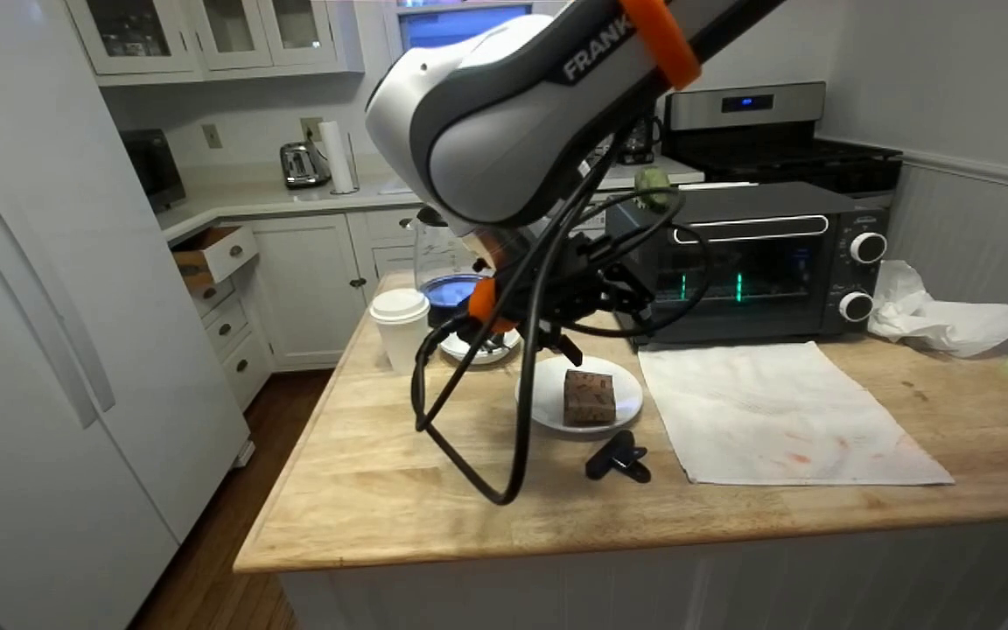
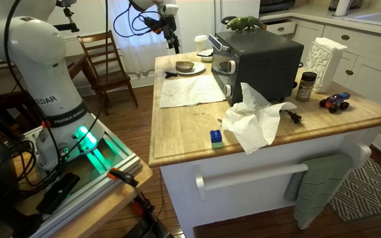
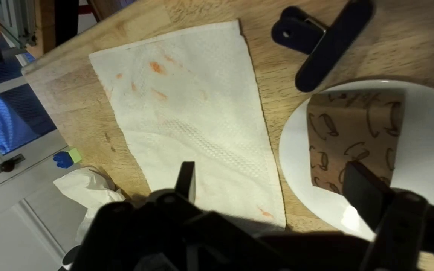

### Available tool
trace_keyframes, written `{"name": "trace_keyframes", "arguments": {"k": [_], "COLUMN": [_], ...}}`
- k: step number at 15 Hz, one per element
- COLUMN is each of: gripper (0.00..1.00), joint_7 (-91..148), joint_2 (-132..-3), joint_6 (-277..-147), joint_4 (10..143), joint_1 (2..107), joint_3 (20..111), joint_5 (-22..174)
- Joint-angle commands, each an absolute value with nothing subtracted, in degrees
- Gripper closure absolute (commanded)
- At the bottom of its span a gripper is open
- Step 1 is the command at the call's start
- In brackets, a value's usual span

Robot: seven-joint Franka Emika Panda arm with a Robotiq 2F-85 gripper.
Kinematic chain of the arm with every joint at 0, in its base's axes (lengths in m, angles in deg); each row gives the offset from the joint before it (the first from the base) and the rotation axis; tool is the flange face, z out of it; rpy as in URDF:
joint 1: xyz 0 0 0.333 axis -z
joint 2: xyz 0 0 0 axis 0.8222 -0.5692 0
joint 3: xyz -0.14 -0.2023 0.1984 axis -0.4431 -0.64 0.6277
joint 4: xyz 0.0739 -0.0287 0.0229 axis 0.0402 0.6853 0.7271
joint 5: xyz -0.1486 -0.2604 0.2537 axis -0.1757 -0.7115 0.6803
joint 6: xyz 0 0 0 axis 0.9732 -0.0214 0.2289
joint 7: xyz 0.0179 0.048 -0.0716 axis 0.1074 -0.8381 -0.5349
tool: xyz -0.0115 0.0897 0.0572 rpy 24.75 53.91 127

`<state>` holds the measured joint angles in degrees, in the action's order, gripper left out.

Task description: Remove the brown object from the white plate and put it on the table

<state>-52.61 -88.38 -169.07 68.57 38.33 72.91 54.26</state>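
Observation:
The brown object (image 1: 590,398), a patterned chunky block, sits on the white plate (image 1: 546,398). The block (image 2: 184,66) and plate (image 2: 199,68) also show in an exterior view. The plate rests on the light-wood table (image 1: 399,499). My gripper (image 1: 606,325) is above the plate's far side in that view, apart from the block. In the wrist view my gripper (image 3: 275,184) is open with nothing between its fingers. Its right finger overlaps the lower part of the block (image 3: 352,131); its left finger is over the pale cloth. The plate (image 3: 428,150) is cut off at the right edge.
A black clip (image 1: 618,457) lies beside the plate. A pale cloth (image 1: 784,416) lies on its other side. A toaster oven (image 1: 740,271), white cup (image 1: 402,331), small bowl (image 1: 493,354) and glass carafe (image 1: 443,262) stand behind. Crumpled paper (image 2: 253,119) and a toy brick (image 2: 215,138) lie farther off.

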Motion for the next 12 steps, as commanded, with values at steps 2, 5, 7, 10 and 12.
{"name": "trace_keyframes", "arguments": {"k": [2,5,7,10,12], "gripper": [0.0,0.0,0.0,0.0,0.01], "joint_7": [-50.39,-49.44,-48.82,-48.06,-47.87], "joint_2": [-97.89,-101.83,-104.06,-107.04,-108.66], "joint_6": [-164.33,-163.99,-163.52,-162.78,-161.87], "joint_4": [56.06,51.2,48.41,44.85,42.95], "joint_1": [35.75,35.31,35.21,35.21,35.35], "joint_3": [70.24,69.25,68.61,67.6,66.9], "joint_5": [54.75,55.15,55.42,55.59,55.74]}}
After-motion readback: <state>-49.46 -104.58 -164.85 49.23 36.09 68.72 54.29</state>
